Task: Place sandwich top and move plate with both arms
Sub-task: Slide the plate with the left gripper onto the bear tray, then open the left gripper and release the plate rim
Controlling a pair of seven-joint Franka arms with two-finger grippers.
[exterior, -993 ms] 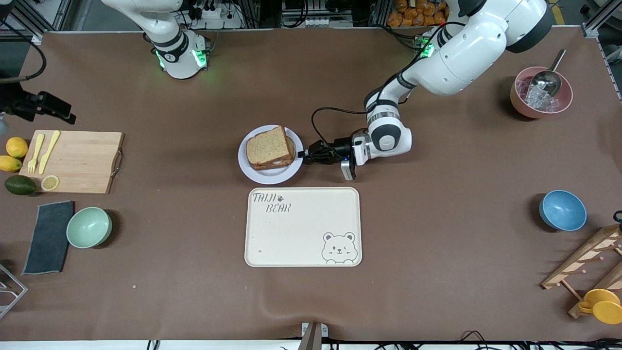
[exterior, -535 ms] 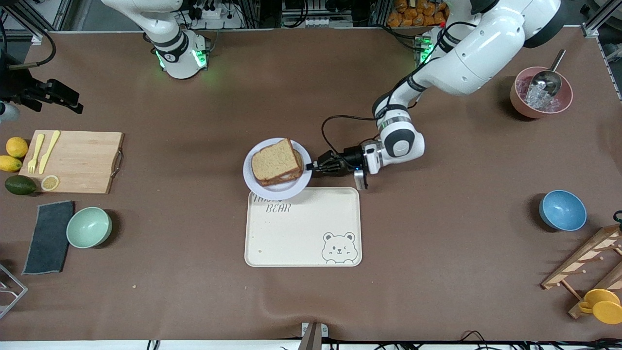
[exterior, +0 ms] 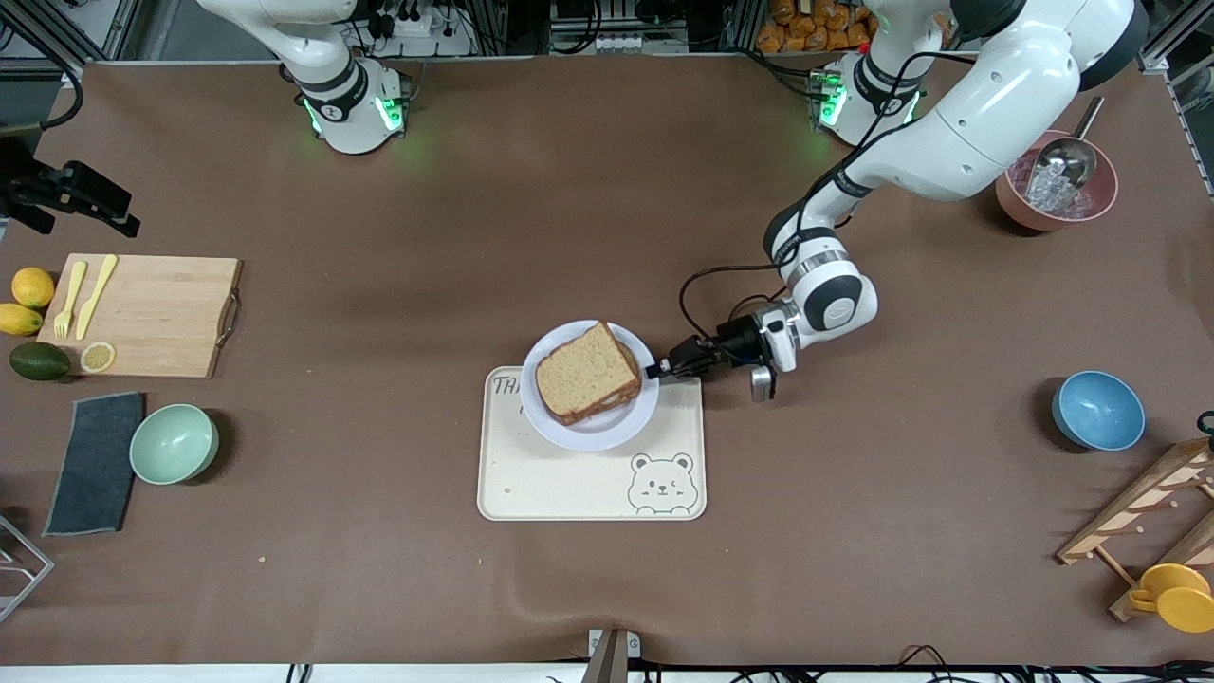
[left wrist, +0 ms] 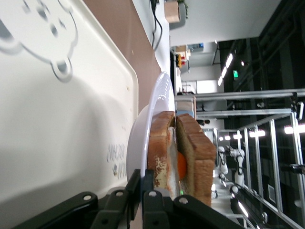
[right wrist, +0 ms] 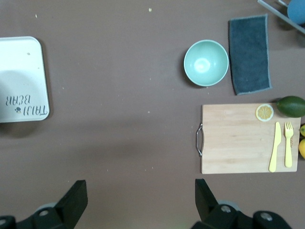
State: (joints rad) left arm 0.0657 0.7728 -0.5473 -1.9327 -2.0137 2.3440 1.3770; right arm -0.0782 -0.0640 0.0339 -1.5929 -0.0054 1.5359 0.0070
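The table (exterior: 379, 569) is evenly lit from overhead, soft shadows are cast beside the bowls, and bright ceiling strips are seen at the right of the left wrist view.

The plate (exterior: 590, 433) is held at its rim by the left gripper (exterior: 656, 370) over the tray (exterior: 569, 489), at the plate's edge on the left arm's side. On the plate, beside the gripper toward the right arm's end, the sandwich top (exterior: 585, 370) is stacked on the lower slice (left wrist: 157, 152).
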